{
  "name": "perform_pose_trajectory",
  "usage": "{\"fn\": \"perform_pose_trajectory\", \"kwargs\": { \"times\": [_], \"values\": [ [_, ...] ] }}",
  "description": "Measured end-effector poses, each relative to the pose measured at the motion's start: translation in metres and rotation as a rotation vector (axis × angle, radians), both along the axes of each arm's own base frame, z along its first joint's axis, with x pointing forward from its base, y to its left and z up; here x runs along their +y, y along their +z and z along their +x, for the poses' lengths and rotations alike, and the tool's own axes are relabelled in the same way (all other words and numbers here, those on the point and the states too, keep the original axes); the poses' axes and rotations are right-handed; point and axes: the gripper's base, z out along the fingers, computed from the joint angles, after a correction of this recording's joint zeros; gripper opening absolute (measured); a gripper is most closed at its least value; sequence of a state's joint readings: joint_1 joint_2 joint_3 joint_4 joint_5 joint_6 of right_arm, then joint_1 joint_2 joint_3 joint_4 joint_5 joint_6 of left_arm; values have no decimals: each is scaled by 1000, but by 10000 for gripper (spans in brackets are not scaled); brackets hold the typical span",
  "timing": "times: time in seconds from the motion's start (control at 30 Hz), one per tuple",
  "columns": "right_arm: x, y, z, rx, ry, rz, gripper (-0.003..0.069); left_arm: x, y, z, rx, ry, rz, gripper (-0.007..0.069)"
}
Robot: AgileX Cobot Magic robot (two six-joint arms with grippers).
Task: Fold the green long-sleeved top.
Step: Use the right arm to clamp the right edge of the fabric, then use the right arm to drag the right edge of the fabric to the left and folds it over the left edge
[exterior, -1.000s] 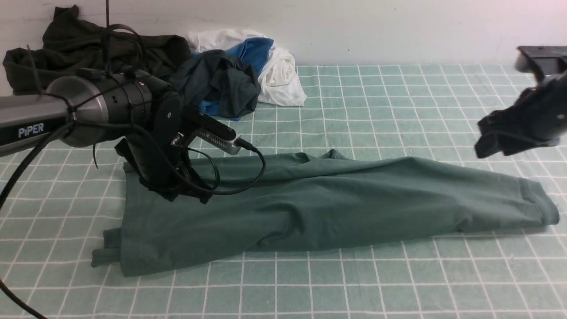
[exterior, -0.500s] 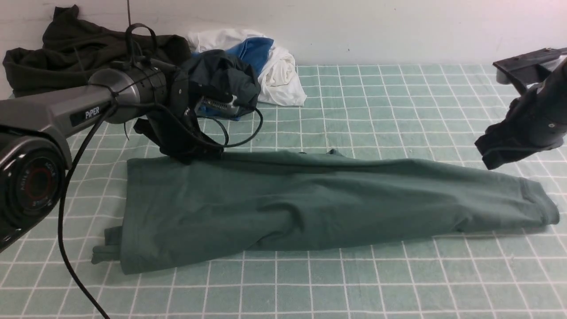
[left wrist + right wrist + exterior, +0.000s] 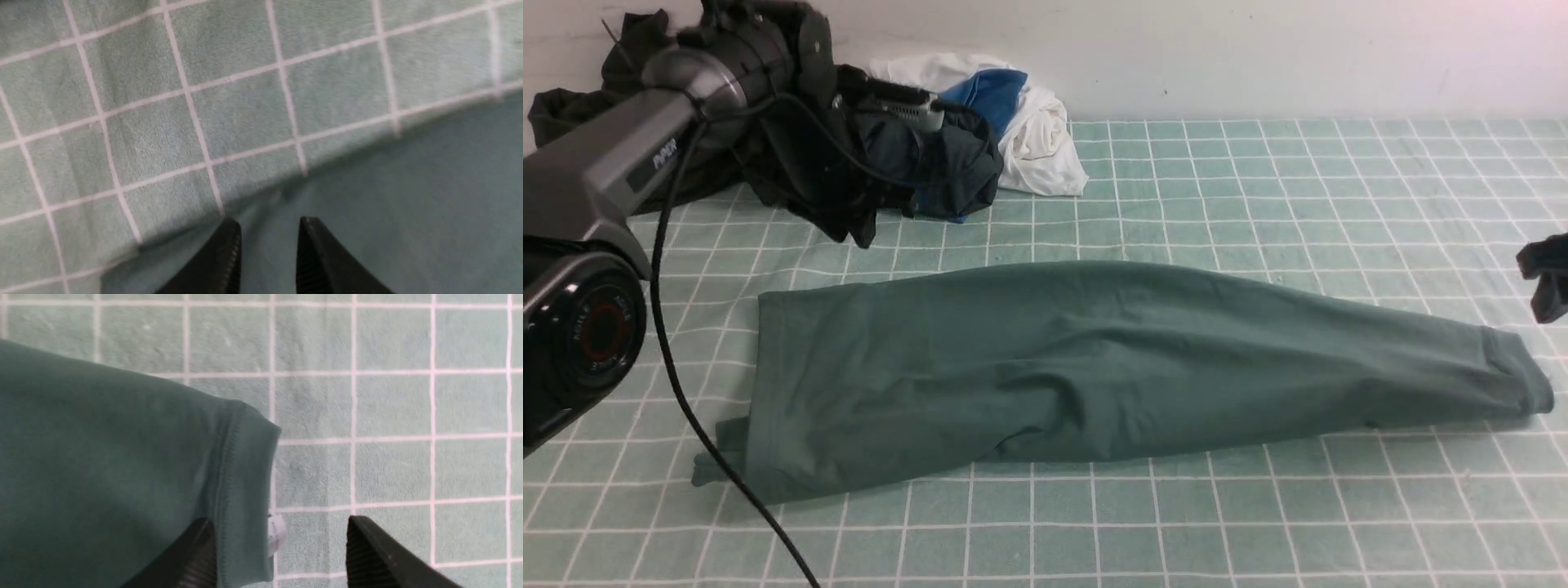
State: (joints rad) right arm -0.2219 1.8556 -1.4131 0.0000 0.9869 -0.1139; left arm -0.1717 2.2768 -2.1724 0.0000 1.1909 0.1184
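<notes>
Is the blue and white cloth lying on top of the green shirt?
No, the blue and white cloth sits back by the wall, apart from the green shirt.

The left arm point(image 3: 596, 175) has a grey link with small white lettering, a silver round joint and a black wrist. Black cables point(image 3: 654, 261) run along it. A round black cap point(image 3: 584, 339) carries a red ring. The fingers point(image 3: 220, 261) on both arms are black, with ribbed inner faces.

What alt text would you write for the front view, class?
A green long-sleeved top lies folded into a long band across a checked green cloth. The left arm is near heaped clothes at the back left.
</notes>
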Motion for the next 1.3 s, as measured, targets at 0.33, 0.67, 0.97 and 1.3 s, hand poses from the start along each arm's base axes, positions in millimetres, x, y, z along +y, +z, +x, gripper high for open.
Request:
{"fn": "perform_pose_trajectory", "kwargs": {
  "times": [0.33,0.67,0.97,1.3],
  "values": [
    [1,-79,15,130,-38,113,536,-83,63,-72,-34,-289,-8,101],
    [16,-77,17,130,44,116,92,-94,66,-147,62,-388,16,78],
    [-1,-4,-2,1,5,-51,54,-50,104,-222,-12,-326,27,72],
    [92,188,-75,-510,252,-53,54,-15,102,-288,-186,-305,-27,72]
  ]
}}
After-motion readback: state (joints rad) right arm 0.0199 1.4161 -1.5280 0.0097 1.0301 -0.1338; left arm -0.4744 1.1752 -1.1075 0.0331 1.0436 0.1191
